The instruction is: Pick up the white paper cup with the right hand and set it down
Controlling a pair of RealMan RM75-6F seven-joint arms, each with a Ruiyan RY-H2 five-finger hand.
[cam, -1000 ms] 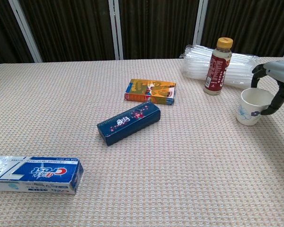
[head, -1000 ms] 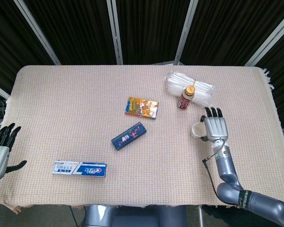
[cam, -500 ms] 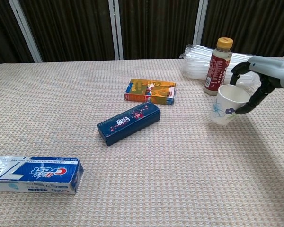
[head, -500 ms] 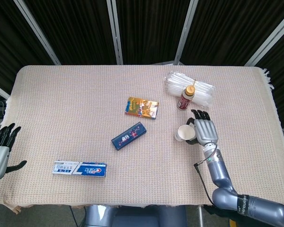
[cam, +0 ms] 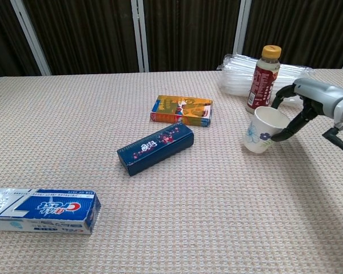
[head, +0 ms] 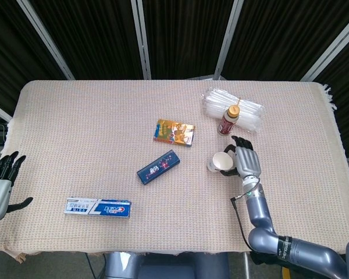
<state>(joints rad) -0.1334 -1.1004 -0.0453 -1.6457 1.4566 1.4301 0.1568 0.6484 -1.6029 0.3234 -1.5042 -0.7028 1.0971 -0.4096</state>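
Observation:
The white paper cup [head: 220,162] [cam: 260,129] bears a small blue flower print and tilts slightly rightward, right of the table's middle. My right hand [head: 246,158] [cam: 300,104] grips it from the right, fingers wrapped round its side. Whether its base touches the cloth I cannot tell. My left hand [head: 1,177] hangs off the table's left edge, fingers spread and holding nothing; the chest view does not show it.
A brown bottle with a yellow cap [head: 228,120] [cam: 262,80] stands just behind the cup, in front of a clear plastic pack [head: 232,107]. An orange box [head: 174,132], a dark blue box [head: 158,166] and a toothpaste box [head: 98,207] lie further left.
My right hand has carried the cup leftward across the table, from near the right side to a spot in front of the bottle. The left hand has not moved.

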